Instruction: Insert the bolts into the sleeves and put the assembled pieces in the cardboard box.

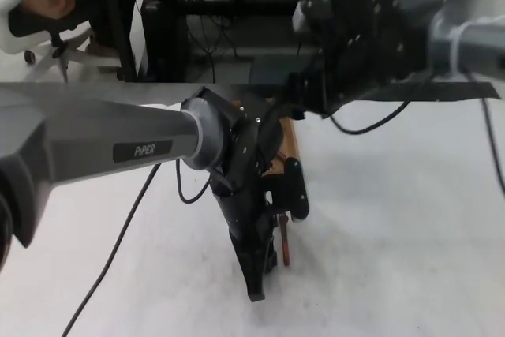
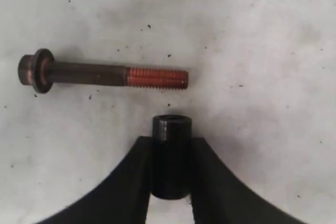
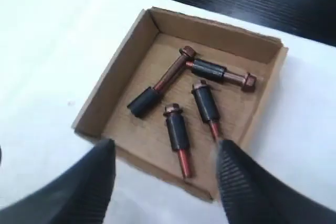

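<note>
The left gripper (image 2: 172, 142) pinched a black sleeve (image 2: 172, 163) beside the loose bolt (image 2: 102, 73), seemingly to mate them, while the right gripper (image 3: 167, 148) hung spread over the cardboard box (image 3: 210, 30) at 12 o'clock on the bench (image 1: 394, 234).

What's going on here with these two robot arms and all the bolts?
The left gripper has a black sleeve clamped between its fingers, and a loose bolt lies on the bench beside it, not yet inserted. The right gripper hangs open above the cardboard box, which already holds four assembled pieces, each a bolt fitted with a sleeve.
</note>
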Controlling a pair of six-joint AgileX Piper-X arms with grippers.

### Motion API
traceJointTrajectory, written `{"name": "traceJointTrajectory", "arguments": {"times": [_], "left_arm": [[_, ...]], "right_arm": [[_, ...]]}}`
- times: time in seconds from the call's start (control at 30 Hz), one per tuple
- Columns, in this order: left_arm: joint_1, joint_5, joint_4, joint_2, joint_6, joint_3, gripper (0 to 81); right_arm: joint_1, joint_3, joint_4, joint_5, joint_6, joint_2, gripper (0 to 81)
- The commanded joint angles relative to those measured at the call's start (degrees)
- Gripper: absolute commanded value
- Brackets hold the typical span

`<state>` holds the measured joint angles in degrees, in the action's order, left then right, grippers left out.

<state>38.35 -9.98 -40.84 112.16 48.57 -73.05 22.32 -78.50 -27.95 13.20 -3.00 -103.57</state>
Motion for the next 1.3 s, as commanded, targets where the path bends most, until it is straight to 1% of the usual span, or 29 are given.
{"name": "traceJointTrajectory", "arguments": {"times": [0.0,0.07,0.13,0.23,0.33,0.37,0.43,0.5,0.57,0.7,0.87,0.9,0.93,0.97,1.0,1.03,1.17,1.27], "left_arm": [[0.07,0.87,-0.59,-2.05,-3.91,-0.59,1.8],[-0.90,0.87,-0.59,-4.22,-7.20,-0.09,1.8],[-2.50,0.19,1.01,-7.66,-10.40,1.31,1.8],[-5.77,-2.89,6.54,-14.54,-15.01,6.50,1.8],[-9.35,-8.62,14.73,-22.73,-21.75,14.08,1.8],[-10.25,-9.57,16.98,-24.91,-22.68,17.05,1.8],[-11.94,-9.40,21.24,-31.27,-24.19,22.10,1.8],[-12.42,-9.43,23.24,-36.25,-25.09,26.91,1.8],[-12.46,-9.43,23.21,-41.82,-25.85,30.83,1.8],[-11.66,-10.77,23.21,-52.22,-28.72,36.87,1.8],[-9.73,-11.09,23.78,-64.01,-31.07,40.63,1.8],[-9.38,-11.09,24.25,-66.05,-31.56,40.87,1.8],[-9.02,-11.09,24.83,-67.79,-32.11,40.94,1.8],[-8.85,-11.09,25.49,-69.22,-32.47,40.92,1.8],[-8.65,-11.09,26.21,-70.33,-32.88,40.92,1.8],[-8.39,-11.09,26.68,-71.10,-33.31,40.92,1.8],[-7.94,-11.09,28.36,-71.62,-34.67,43.48,1.8],[-6.83,-10.57,35.61,-71.62,-39.52,49.28,1.8]], "right_arm": [[-0.28,0.49,-8.75,-3.51,0.85,2.20,53.3],[-0.28,2.33,-11.64,-5.33,0.33,3.25,53.3],[0.13,5.26,-12.51,-5.49,-1.26,4.22,53.3],[1.74,10.08,-12.50,-5.23,-4.19,4.98,53.3],[5.23,13.60,-9.99,-5.15,-6.55,4.96,53.3],[6.48,14.37,-8.51,-5.15,-7.74,4.96,53.3],[9.71,15.53,-4.76,-6.15,-9.34,4.96,53.3],[12.28,15.60,-1.72,-11.44,-11.02,4.50,53.3],[13.51,14.92,-0.17,-16.02,-11.16,3.72,53.3],[12.60,12.77,-1.05,-16.82,-12.01,0.40,53.3],[11.82,10.80,-0.94,-17.22,-11.99,-5.73,53.1],[11.82,10.40,-0.94,-17.22,-11.79,-6.77,49.8],[11.82,9.98,-1.09,-17.22,-11.62,-7.84,44.4],[11.82,9.28,-1.45,-17.22,-11.26,-9.39,34.0],[11.96,8.84,-1.83,-17.32,-10.77,-10.28,19.5],[12.10,8.55,-2.03,-18.15,-10.44,-11.02,0.6],[13.51,8.56,-1.81,-21.46,-9.06,-9.22,0.4],[14.75,9.07,0.22,-23.69,-7.14,-4.77,0.6]]}}
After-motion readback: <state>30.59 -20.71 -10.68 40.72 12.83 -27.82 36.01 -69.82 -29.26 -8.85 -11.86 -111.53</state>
